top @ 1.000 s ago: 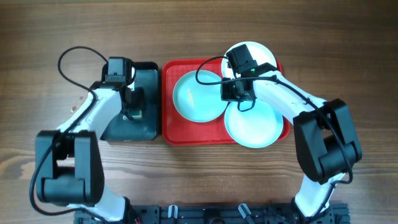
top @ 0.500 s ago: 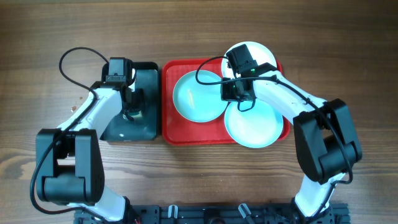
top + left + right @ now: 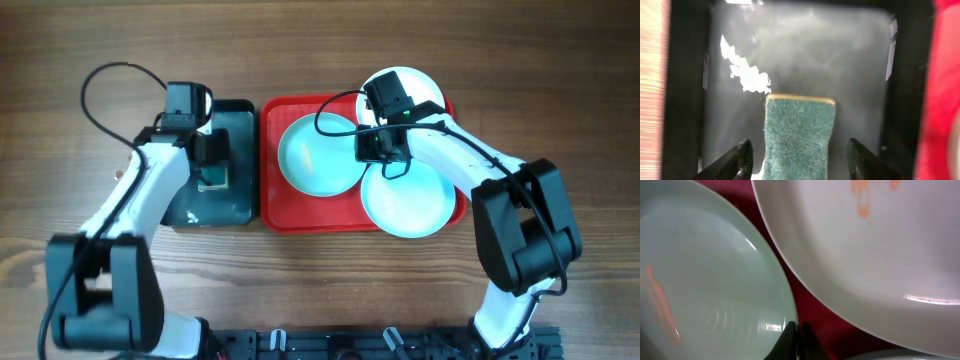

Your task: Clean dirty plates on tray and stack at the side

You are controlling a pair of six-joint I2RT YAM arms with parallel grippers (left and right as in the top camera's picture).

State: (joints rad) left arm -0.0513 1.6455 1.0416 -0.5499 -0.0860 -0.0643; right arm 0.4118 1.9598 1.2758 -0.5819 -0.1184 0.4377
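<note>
1. Wooden table (image 3: 560, 60) under everything. The red tray (image 3: 272, 212) sits mid-table, and a black basin (image 3: 228, 205) stands just beside it on the left.
2. All three plates are on the tray. The left aqua plate (image 3: 315, 160) fills the tray's left half, and the near aqua plate (image 3: 410, 205) lies at the near right. The white plate (image 3: 420, 85) is at the far right, hanging out over the far rim.
3. Your left gripper (image 3: 799, 152) hangs over the basin with its fingers partly open. The green sponge (image 3: 799, 135) lies flat on the basin floor between them. Neither finger touches the sponge in the wrist view (there's clear floor on both sides).
4. Your right gripper (image 3: 794, 339) is down among the three plates, roughly where they crowd together. Its fingertips are pressed together, right at the rim of the left aqua plate (image 3: 705, 270).
5. You cannot tell from the wrist view whether that rim is pinched between the tips or just beside them.
6. There's dirt to see up close. An orange streak (image 3: 662, 302) runs across the left aqua plate, and an orange smear (image 3: 862, 202) marks the white plate (image 3: 880, 245).
7. Red tray floor shows in the narrow gap between those two plates, and a sliver of the third plate sits at the bottom right of the wrist view.
</note>
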